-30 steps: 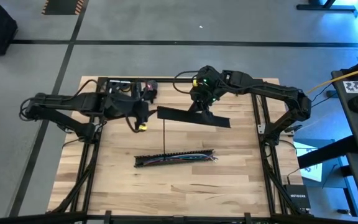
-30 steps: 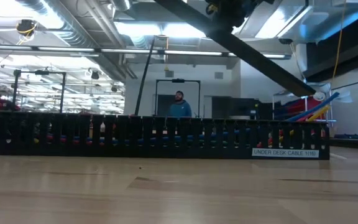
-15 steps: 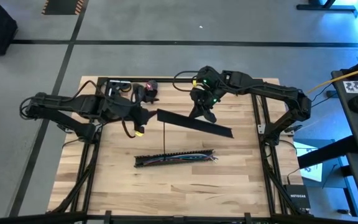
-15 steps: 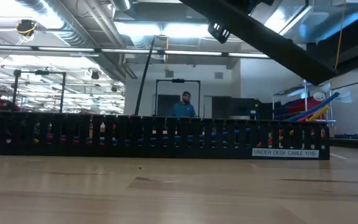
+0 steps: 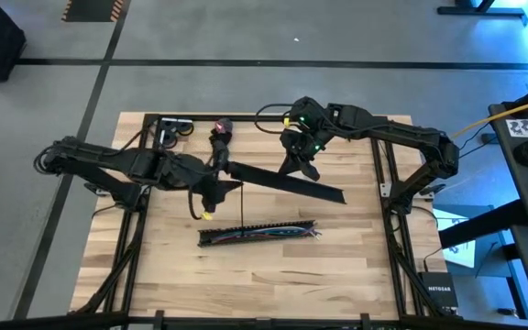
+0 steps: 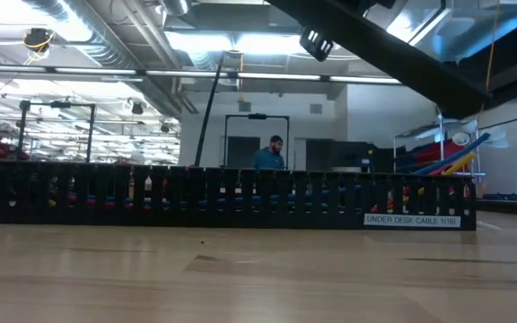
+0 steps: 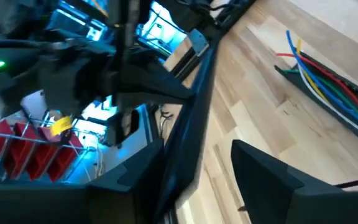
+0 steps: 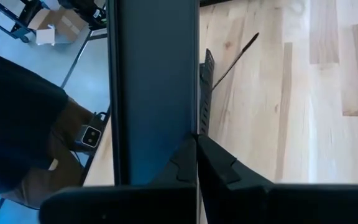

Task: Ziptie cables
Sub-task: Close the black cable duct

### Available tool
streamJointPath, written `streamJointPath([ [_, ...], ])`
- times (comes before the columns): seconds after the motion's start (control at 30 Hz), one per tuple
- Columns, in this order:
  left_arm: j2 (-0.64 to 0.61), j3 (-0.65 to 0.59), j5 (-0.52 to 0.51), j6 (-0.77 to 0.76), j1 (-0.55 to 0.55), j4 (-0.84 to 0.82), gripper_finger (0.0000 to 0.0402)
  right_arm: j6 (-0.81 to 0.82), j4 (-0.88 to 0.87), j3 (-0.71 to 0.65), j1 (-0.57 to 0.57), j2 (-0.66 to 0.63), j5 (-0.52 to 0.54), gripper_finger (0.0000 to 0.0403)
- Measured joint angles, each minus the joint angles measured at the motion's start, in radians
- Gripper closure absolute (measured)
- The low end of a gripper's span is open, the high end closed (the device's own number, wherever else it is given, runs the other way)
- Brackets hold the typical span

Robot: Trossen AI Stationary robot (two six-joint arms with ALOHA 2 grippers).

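Note:
The cables (image 5: 264, 233) are coloured wires lying in a black slotted channel (image 6: 232, 197) that rests flat on the table; they also show in the left wrist view as cables (image 7: 328, 81). One ziptie (image 5: 243, 203), a hair-thin dark strap, stands up in the air from the channel and shows again as the ziptie (image 8: 236, 55). A long flat black cover strip (image 5: 287, 182) hangs in the air over the table. My right gripper (image 5: 299, 168) is shut on it. My left gripper (image 5: 211, 190) is open, its fingers (image 7: 266, 177) standing on either side of the strip's left end; whether they touch it I cannot tell. My right gripper pinches the black cover strip by its long edge (image 8: 190, 127), about the middle of its length, between the two fingers. The fingers come from above, pointing down, and lie across the strip. The strip is lifted clear of the table and slants in the low view (image 6: 393, 63).
Black frame bars (image 5: 379, 174) run along the table's sides. A small red and black object (image 5: 220, 128) sits by the far edge. Bare wood (image 5: 273, 280) lies on the near side of the channel. A person (image 6: 272, 154) stands in the room behind.
My left gripper has moved toward the table's right and near side, up to the left end of the cover strip. The strip has turned in my right gripper's hold, its right end swinging toward the table's right and near side. The person behind has walked to the right.

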Motion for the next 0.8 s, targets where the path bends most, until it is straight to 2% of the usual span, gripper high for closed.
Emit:
streamJointPath([
  [0.1, 0.016, 0.000, 0.000, 0.016, 0.003, 0.031, 0.0254, 0.000, 0.007, 0.000, 0.000, 0.000, 0.000, 0.0403],
  [0.2, 0.016, 0.000, -0.002, 0.003, 0.004, 0.070, 0.0304, 0.015, 0.014, 0.000, 0.000, 0.000, 0.000, 0.0402],
  [0.37, 0.015, -0.001, -0.002, -0.149, 0.004, 0.080, 0.0388, 0.218, 0.024, 0.001, 0.000, -0.001, 0.011, 0.0390],
  [0.5, 0.013, -0.002, -0.025, -0.295, 0.007, 0.070, 0.0392, 0.182, 0.035, 0.023, -0.030, -0.001, 0.036, 0.0355],
  [0.6, 0.013, -0.001, -0.043, -0.443, 0.023, 0.026, 0.0396, 0.125, 0.011, 0.109, -0.064, -0.010, 0.071, 0.0314],
  [0.67, 0.012, -0.001, -0.039, -0.546, 0.048, -0.015, 0.0399, 0.058, -0.007, 0.185, -0.080, -0.024, 0.150, 0.0283],
  [0.8, 0.013, -0.001, -0.037, -0.768, 0.116, -0.052, 0.0397, -0.136, -0.011, 0.306, -0.060, -0.032, 0.373, 0.0220],
])
